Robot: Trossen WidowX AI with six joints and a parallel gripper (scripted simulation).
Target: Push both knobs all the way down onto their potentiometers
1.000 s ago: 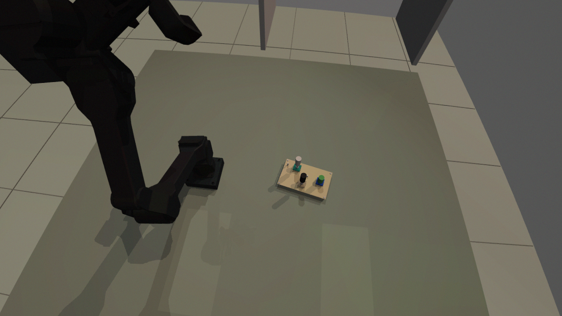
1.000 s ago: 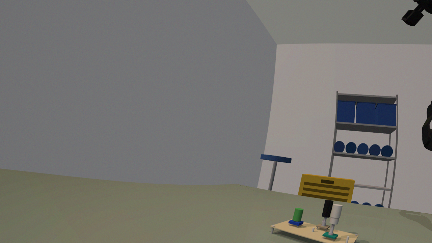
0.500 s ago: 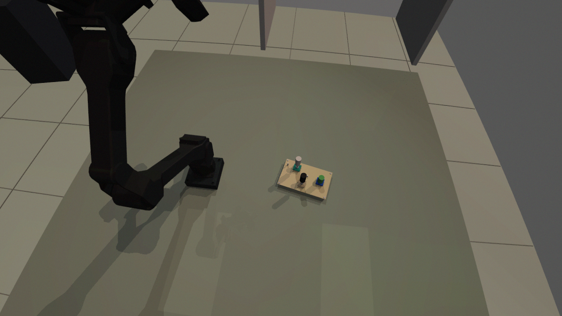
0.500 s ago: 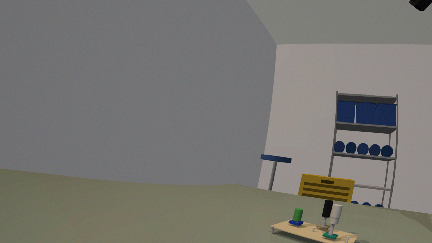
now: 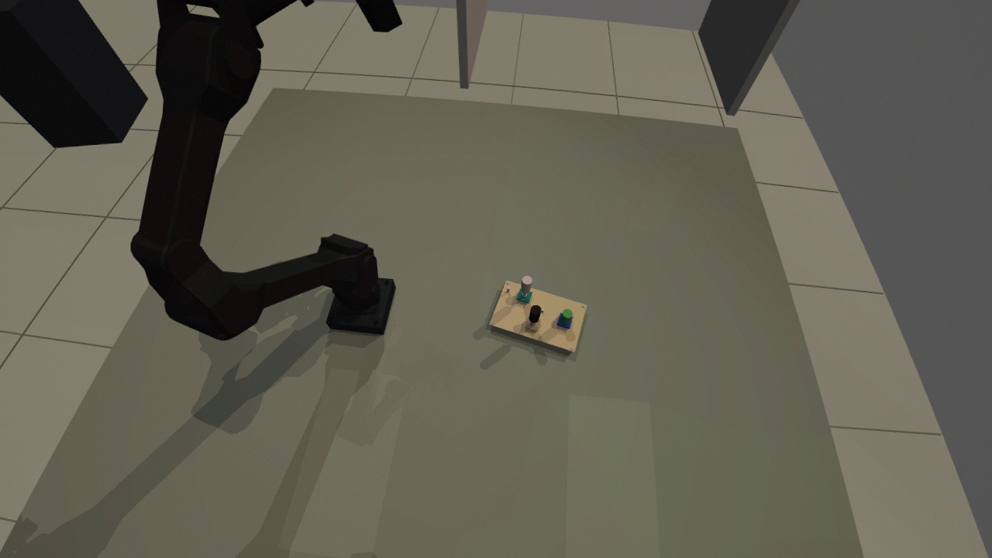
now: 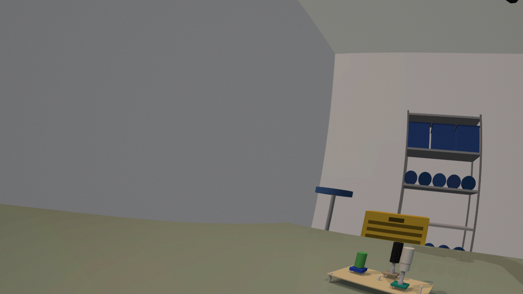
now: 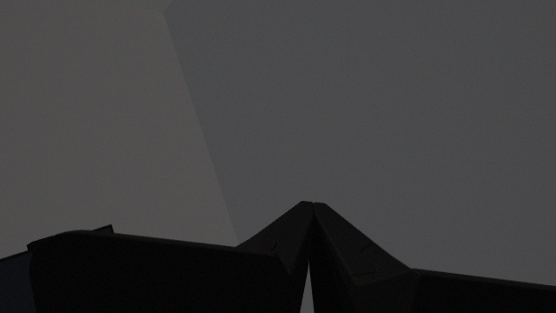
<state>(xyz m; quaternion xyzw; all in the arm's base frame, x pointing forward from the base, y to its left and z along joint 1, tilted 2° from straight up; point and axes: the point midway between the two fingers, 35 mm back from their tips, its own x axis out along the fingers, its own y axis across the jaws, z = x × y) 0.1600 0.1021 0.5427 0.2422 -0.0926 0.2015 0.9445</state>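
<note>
The tan circuit board [image 5: 548, 337] [image 6: 369, 280] stands on short legs on the table. The green knob [image 5: 567, 315] [image 6: 360, 259] sits low against its blue potentiometer [image 5: 563, 323] [image 6: 358, 269]. The black knob [image 5: 535, 312] [image 6: 396, 252] stands raised over a brown potentiometer [image 6: 390, 274], with shaft showing below it. The white knob [image 5: 526, 284] [image 6: 407, 259] stands raised over a teal potentiometer [image 5: 523, 297] [image 6: 400, 284], with shaft showing. My gripper [image 7: 311, 214] is shut and empty, its fingertips together in the wrist view. It is raised far from the board, mostly outside the top and exterior views.
The arm's black base [image 5: 360, 318] stands on the table left of the board, with the arm [image 5: 184, 173] rising at the left. A small pin [image 6: 379, 278] stands on the board. A yellow panel [image 6: 394, 226], a blue stool [image 6: 334, 192] and a shelf rack [image 6: 442, 153] are in the background.
</note>
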